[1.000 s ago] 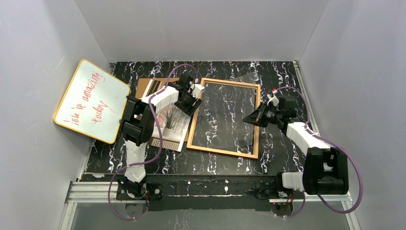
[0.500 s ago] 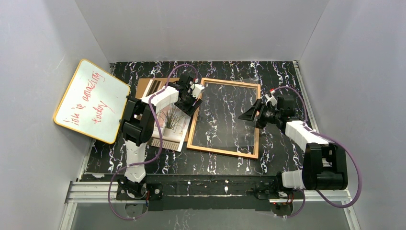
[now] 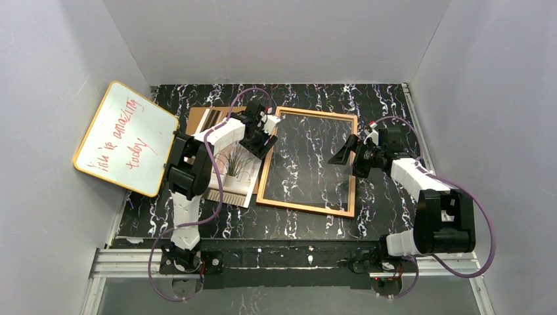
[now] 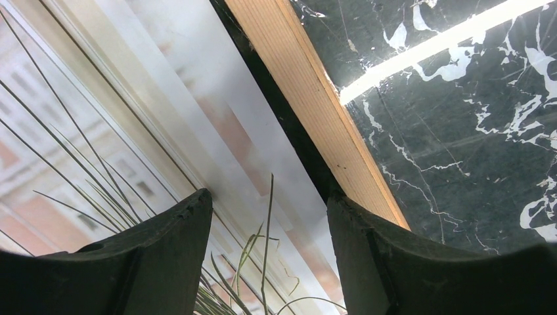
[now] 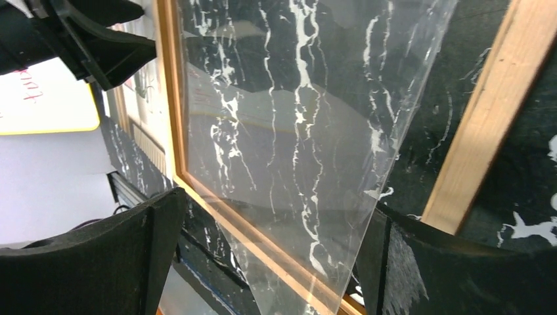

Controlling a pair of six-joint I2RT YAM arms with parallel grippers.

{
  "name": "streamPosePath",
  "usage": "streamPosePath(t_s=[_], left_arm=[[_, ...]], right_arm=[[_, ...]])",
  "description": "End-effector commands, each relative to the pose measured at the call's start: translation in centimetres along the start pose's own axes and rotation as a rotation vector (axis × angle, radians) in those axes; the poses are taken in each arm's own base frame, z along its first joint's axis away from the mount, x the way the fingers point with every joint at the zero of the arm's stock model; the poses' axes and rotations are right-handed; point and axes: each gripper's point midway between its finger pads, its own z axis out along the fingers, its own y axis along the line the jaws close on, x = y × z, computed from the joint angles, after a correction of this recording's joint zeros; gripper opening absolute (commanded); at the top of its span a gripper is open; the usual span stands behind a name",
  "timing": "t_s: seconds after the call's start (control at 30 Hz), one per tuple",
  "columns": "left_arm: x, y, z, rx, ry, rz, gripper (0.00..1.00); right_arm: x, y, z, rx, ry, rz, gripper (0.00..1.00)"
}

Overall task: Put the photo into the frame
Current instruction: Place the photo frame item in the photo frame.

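The photo (image 3: 233, 172) lies face up on the table just left of the frame (image 3: 315, 113); its spiky plant fills the left wrist view (image 4: 131, 131). My left gripper (image 3: 261, 143) hovers open over the photo's right edge, one finger by the frame's left border (image 4: 315, 105), nothing between the jaws (image 4: 268, 197). My right gripper (image 3: 348, 164) stands wide open at the frame's right side. In the right wrist view a clear sheet (image 5: 295, 131) rests tilted over the frame (image 5: 486, 111), its corner between the parted jaws (image 5: 274, 207), with no pad pressing it.
A yellow-edged whiteboard (image 3: 125, 138) with red writing leans on the left wall. A brown backing board (image 3: 210, 118) lies behind the photo, partly under the left arm. The clear sheet (image 3: 309, 164) covers most of the frame's opening. Grey walls enclose the marbled table (image 3: 381, 98).
My right gripper went from shut on the clear sheet to wide open, letting the sheet go, and turned slightly over the frame's right border. The left arm has not moved.
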Motion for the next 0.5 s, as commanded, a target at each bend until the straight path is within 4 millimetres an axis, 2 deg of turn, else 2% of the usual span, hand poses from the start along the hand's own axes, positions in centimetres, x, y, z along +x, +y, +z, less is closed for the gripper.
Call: streamPosePath(t_s=[0.0,0.47], left_arm=[[1.8,-2.0,1.1,0.076,0.059,-0.009,0.63],[1.8,-2.1,1.0,0.078,0.056,-0.006,0.63]], right_arm=[[-1.5,0.0,0.0,0.05,-0.027,-0.062,0.99],[-2.8,-2.5,0.3,0.305,-0.018,-0.134,0.99]])
